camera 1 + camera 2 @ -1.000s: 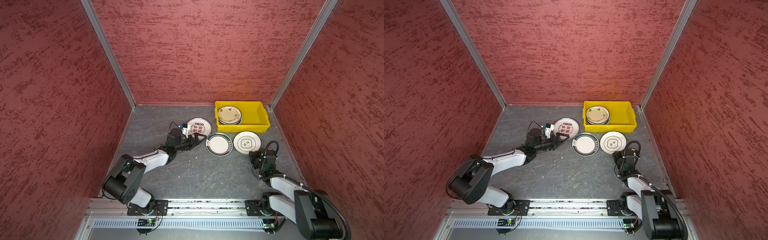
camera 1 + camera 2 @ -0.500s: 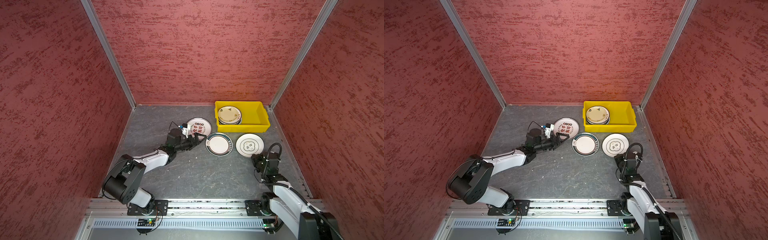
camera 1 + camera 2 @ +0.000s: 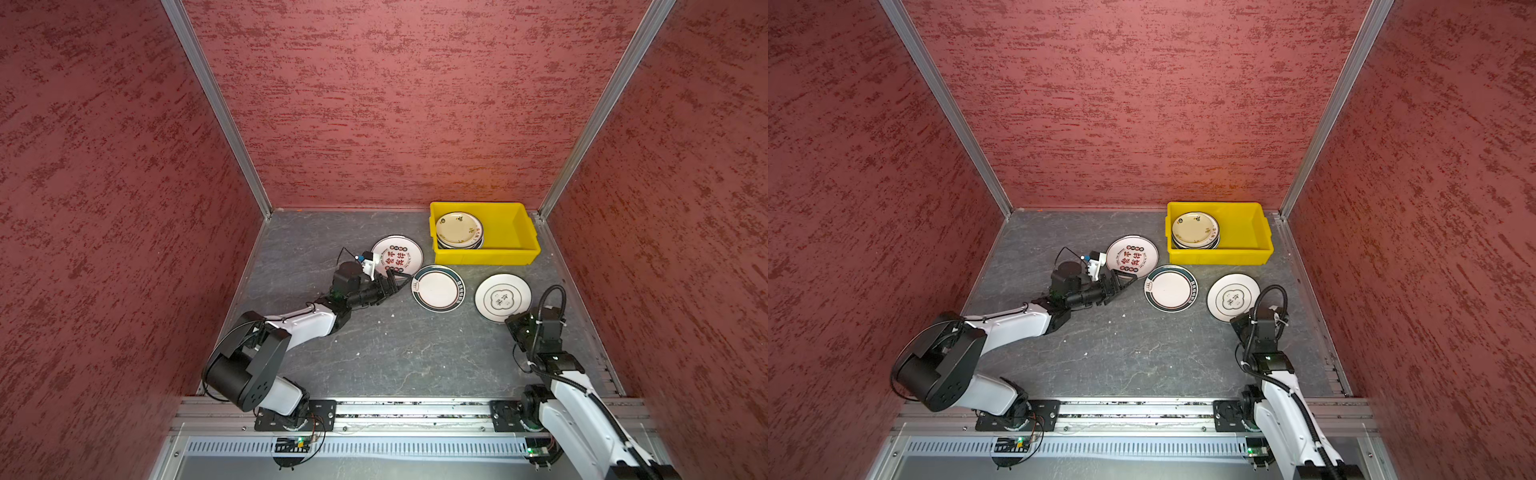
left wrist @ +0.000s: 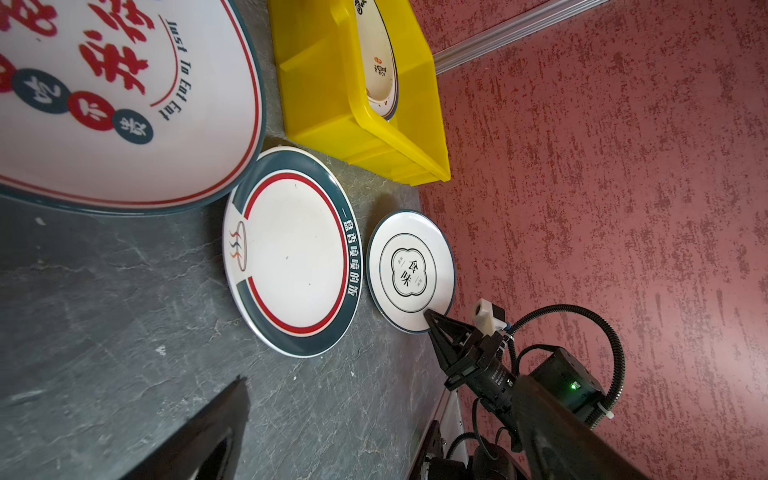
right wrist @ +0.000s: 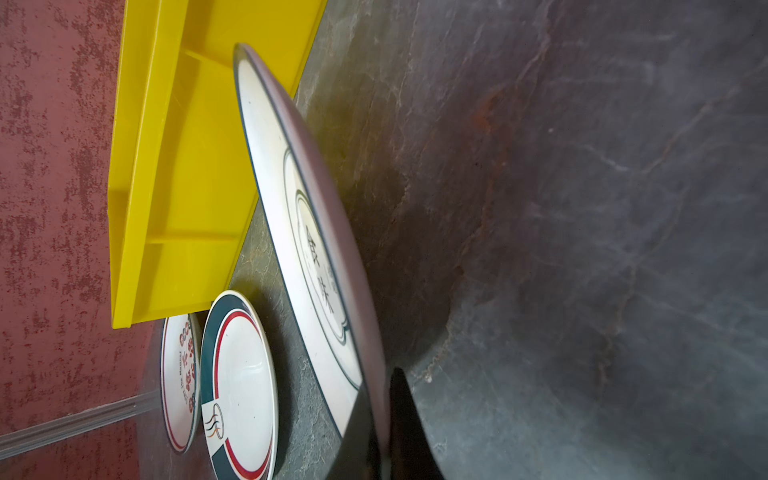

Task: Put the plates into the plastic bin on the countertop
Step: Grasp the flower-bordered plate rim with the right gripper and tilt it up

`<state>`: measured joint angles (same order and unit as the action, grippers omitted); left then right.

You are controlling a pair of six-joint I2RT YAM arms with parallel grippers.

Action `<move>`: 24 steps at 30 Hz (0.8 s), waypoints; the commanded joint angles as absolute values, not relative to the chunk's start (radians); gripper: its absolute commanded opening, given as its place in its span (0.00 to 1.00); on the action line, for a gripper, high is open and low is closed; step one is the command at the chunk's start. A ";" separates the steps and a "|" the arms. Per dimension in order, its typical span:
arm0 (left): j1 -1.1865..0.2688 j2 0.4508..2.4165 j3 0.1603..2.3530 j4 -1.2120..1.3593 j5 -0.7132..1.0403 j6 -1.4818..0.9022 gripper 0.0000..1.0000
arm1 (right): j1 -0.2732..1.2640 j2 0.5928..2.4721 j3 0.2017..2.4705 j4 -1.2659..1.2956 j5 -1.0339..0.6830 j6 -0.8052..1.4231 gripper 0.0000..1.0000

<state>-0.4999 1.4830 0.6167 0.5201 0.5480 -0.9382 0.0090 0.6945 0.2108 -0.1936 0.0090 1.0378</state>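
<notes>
On the grey countertop point(image 3: 395, 353) lie three plates. My right gripper point(image 3: 514, 322) point(image 5: 380, 401) is shut on the near rim of the white plate with a black emblem point(image 3: 500, 295) point(image 5: 291, 187), whose gripped edge is tilted up off the stone. Left of it lies a green-rimmed plate point(image 3: 438, 289) point(image 4: 291, 253). My left gripper point(image 3: 395, 276) point(image 3: 1125, 280) stands open and empty at the near edge of the red-lettered plate point(image 3: 397, 255) point(image 4: 104, 104). The yellow plastic bin point(image 3: 486, 261) point(image 3: 1221, 255) at the back right holds a stack of plates point(image 3: 459, 228) in its left half.
Red textured walls close in the back and both sides. The bin's right half point(image 3: 509, 230) holds nothing. A metal rail point(image 3: 415, 409) carrying both arm bases runs along the front edge.
The right arm has risen and drawn back, its gripper still on the emblem plate, which has shifted a little toward the front right. The left arm has stayed put.
</notes>
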 commanded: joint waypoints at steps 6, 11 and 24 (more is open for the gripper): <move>-0.503 1.473 0.594 0.565 0.548 -0.941 0.99 | 0.005 0.685 0.292 -0.224 -0.001 0.993 0.00; -0.497 1.460 0.568 0.574 0.537 -0.944 0.99 | 0.005 0.703 0.336 -0.231 -0.037 0.940 0.00; -0.474 1.474 0.545 0.595 0.548 -0.956 0.99 | 0.005 0.750 0.397 -0.164 -0.151 0.908 0.00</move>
